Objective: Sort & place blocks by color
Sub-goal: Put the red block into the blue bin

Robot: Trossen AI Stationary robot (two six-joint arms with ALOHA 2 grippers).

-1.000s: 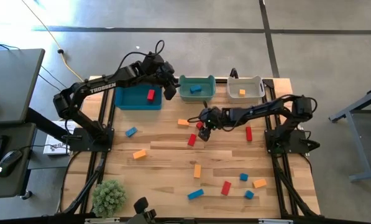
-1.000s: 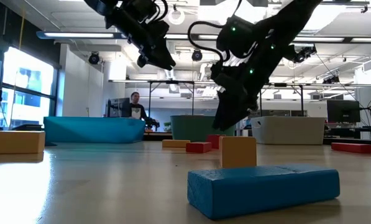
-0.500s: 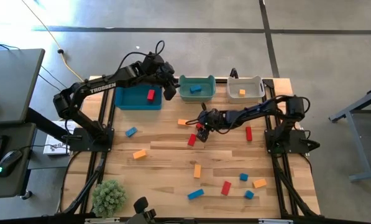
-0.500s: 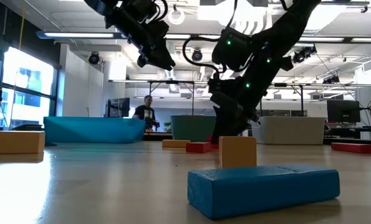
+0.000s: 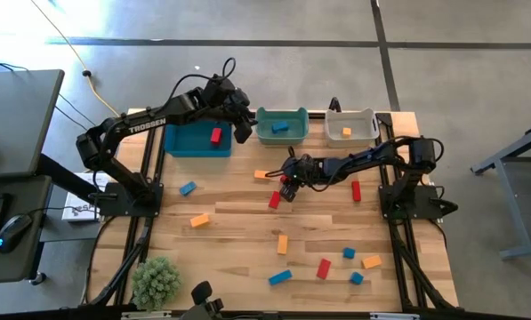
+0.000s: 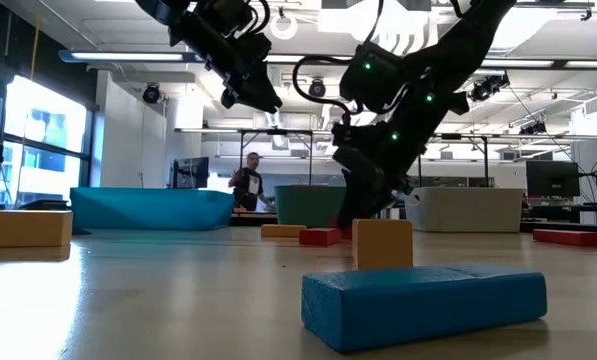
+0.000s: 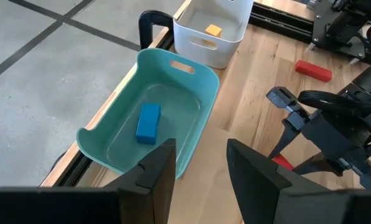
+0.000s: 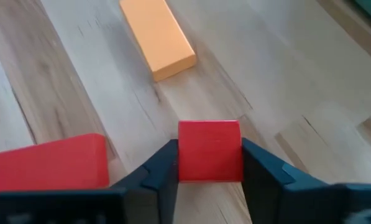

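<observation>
Coloured blocks lie scattered on the wooden table (image 5: 238, 231). A small red cube (image 5: 285, 180) sits at mid-table, with my right gripper (image 5: 287, 185) shut on it. Beside it are a red bar (image 5: 274, 200) and an orange bar (image 5: 261, 174). My left gripper (image 5: 243, 131) hangs open and holds nothing, high above the gap between the blue bin (image 5: 181, 142) and the teal bin (image 5: 263, 133). The blue bin holds a red block (image 5: 215, 136). A blue block (image 7: 148, 122) lies in the teal bin, and an orange one (image 7: 213, 30) in the white bin (image 5: 351, 139). My right gripper pinches the red cube (image 8: 209, 151) by two opposite side faces, one finger (image 8: 163, 171) on each. The fingers slant down at it from the table's right side. The cube is down at the tabletop; whether it still rests there I cannot tell.
More blocks lie toward the near edge: blue (image 5: 188, 188), orange (image 5: 199, 220), orange (image 5: 283, 244), blue (image 5: 279, 277), red (image 5: 323, 268). A red bar (image 5: 356, 190) lies under the right arm. A small plant (image 5: 156, 281) stands near left. A person (image 6: 248, 185) moves in the room behind.
My right gripper has gone down to the tabletop and a little toward the table's left edge, onto the red cube. The person in the room behind has walked rightward.
</observation>
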